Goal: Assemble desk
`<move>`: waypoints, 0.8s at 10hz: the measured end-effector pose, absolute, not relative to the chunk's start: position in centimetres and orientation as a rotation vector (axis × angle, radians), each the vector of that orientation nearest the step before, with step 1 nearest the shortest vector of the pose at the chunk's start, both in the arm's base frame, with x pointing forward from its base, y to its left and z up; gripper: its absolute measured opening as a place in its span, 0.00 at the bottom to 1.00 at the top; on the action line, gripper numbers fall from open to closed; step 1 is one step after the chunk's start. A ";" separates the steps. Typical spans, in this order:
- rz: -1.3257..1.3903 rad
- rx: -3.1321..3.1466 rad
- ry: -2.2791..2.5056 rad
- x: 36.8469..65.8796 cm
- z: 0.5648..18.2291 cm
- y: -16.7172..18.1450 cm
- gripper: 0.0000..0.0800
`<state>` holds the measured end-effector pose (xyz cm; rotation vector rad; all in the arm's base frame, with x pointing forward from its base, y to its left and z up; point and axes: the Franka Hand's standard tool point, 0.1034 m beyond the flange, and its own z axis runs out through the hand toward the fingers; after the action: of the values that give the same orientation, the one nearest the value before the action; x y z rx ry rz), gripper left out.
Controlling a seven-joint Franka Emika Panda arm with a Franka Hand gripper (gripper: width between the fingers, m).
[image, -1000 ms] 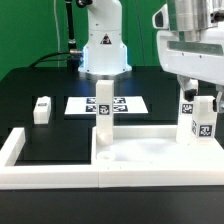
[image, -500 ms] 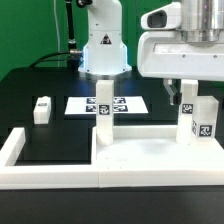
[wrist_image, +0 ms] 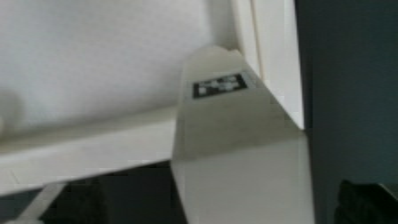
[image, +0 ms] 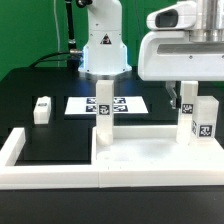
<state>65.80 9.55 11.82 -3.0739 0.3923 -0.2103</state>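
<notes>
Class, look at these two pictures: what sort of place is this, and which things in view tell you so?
Probably a robotics lab test bench: a white robot arm base mounted on a black table, a marker board of printed tags, and tagged white desk parts such as an upright leg.

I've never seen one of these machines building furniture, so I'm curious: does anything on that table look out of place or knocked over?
One leg sits alone on the black table at the exterior view's left, apart from the tabletop, where three legs stand upright. It looks like a part waiting its turn, not a mishap. Nothing seems spilled or broken.

Black table (image: 50, 75) with marker board (image: 82, 105), loose leg (image: 41, 109), border wall (image: 20, 150).
</notes>
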 end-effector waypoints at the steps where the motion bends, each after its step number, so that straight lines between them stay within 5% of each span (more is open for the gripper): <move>1: -0.264 -3.059 0.442 65.2 10.5 10.1 0.81; 4: -0.235 -3.059 0.466 64.8 10.2 10.1 0.70; 5: -0.234 -3.047 0.516 64.7 10.2 10.1 0.54; 6: -0.230 -3.026 0.627 64.7 10.2 10.0 0.54; 7: -0.228 -3.010 0.699 64.7 10.2 9.7 0.37; 8: -0.227 -3.000 0.771 64.6 10.2 9.2 0.37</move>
<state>64.63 9.17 10.16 -2.9996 0.7714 -0.2265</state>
